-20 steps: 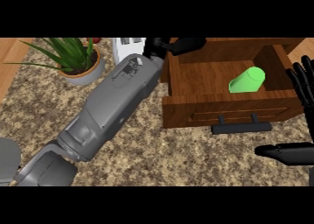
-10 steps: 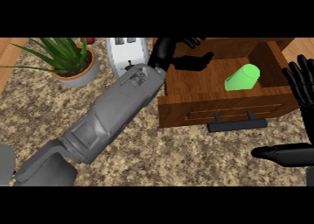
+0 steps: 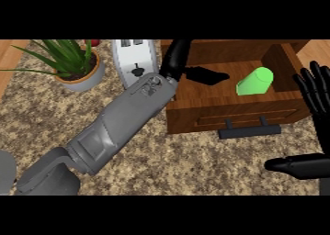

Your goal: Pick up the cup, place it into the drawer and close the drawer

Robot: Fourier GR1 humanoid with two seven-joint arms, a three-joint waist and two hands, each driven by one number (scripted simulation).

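As seen from the head view, the green cup (image 3: 255,81) is shown lying on its side inside the open wooden drawer (image 3: 235,114), in the upper right of the frame, toward the drawer's right wall. No hand is in contact with it. The drawer front, with its dark handle (image 3: 248,131), is presented toward the lower edge of the frame, just right of centre.

The left hand (image 3: 187,69) is seen at upper centre, reached over the drawer's left wall, its grey forearm running diagonally down to the lower left corner. Its fingers are extended and nothing is held in them; the thumb is pointed rightward over the drawer floor, a short way left of the cup and apart from it.

The right hand (image 3: 322,101) is shown at the right edge, open, with its fingers spread and upright beside the drawer's right side, and its thumb jutting leftward at lower right.

A white toaster (image 3: 134,62) and a potted plant (image 3: 76,62) are placed in the upper left, on the speckled stone bench (image 3: 194,170).
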